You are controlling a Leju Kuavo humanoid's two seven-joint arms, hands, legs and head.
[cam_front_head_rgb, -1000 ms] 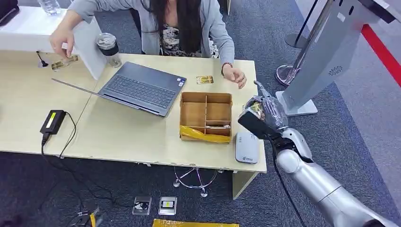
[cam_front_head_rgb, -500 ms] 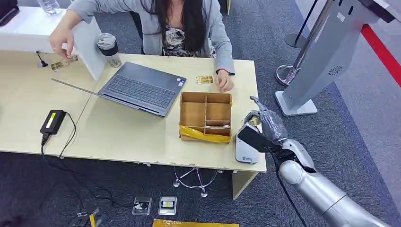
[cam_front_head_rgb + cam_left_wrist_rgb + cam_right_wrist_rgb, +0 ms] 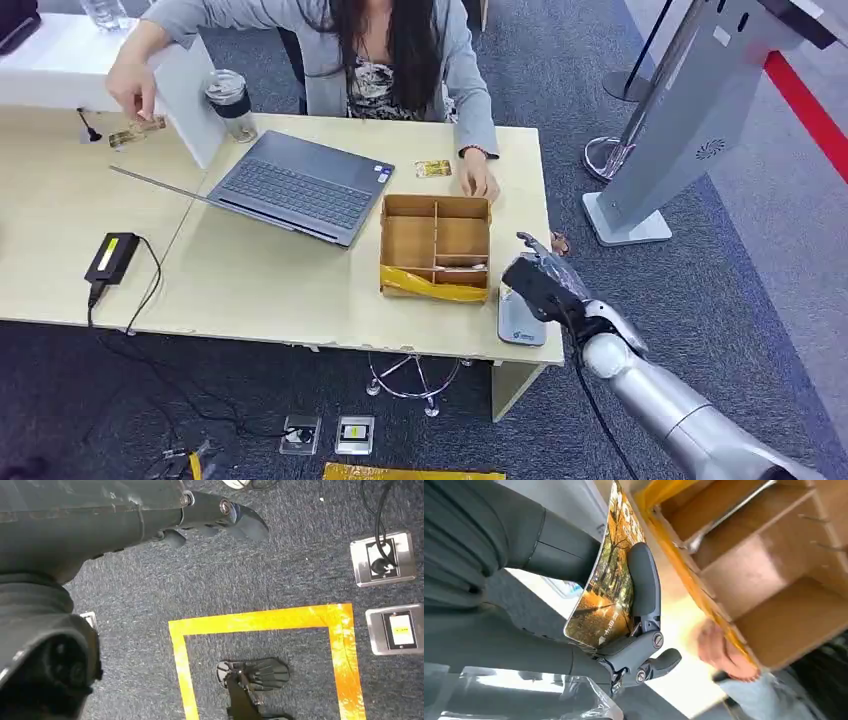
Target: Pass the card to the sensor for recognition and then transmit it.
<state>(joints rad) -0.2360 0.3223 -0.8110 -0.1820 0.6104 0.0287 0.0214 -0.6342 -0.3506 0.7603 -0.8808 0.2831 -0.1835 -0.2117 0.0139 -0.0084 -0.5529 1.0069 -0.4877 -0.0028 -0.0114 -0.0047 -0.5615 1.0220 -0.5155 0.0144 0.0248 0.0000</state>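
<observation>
My right hand (image 3: 547,281) hovers at the table's right end, just above the white-grey sensor pad (image 3: 521,323). It holds the card (image 3: 610,578), a picture card of orange autumn trees, pinched between the thumb and dark fingers (image 3: 643,582). The card is held upright next to the cardboard box (image 3: 436,248). In the head view the hand hides most of the card. My left hand (image 3: 125,515) hangs over the carpet floor with nothing in it, its fingers apart.
A person sits across the table, one hand (image 3: 478,182) beside a second card (image 3: 433,168). An open laptop (image 3: 300,185), a cup (image 3: 230,100) and a power adapter (image 3: 112,256) lie to the left. A grey kiosk stand (image 3: 690,110) rises on the right.
My right hand has come down and towards the near table edge with the card, now over the sensor pad. The person's hand slid left towards the card on the table.
</observation>
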